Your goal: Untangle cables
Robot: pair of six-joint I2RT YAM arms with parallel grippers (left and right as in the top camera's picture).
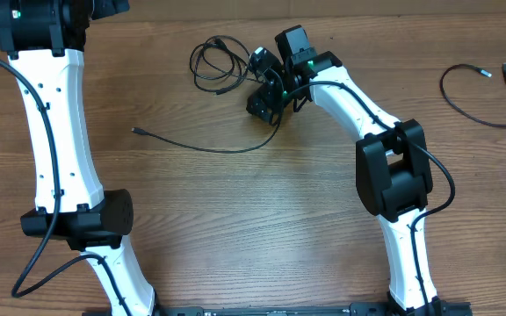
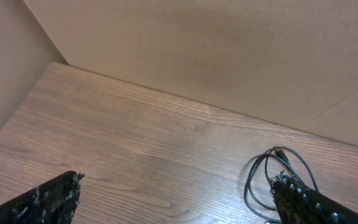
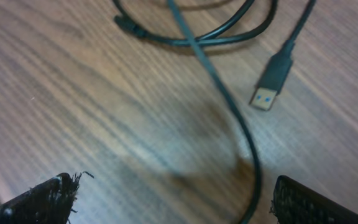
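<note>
Between the spread, empty fingers of the right gripper (image 3: 179,199) a loose strand of the cables (image 3: 229,112) runs forward toward the coil (image 3: 194,38) just ahead, so it should probably drop straight and pinch that strand, clear of the USB plug (image 3: 269,84).

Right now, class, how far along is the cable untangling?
Done: one cable lies alone at the far right. In hand: nothing; the open right gripper hovers over a strand beside the coiled bundle. Left: the bundle is not yet pulled apart; the left gripper is open.
</note>
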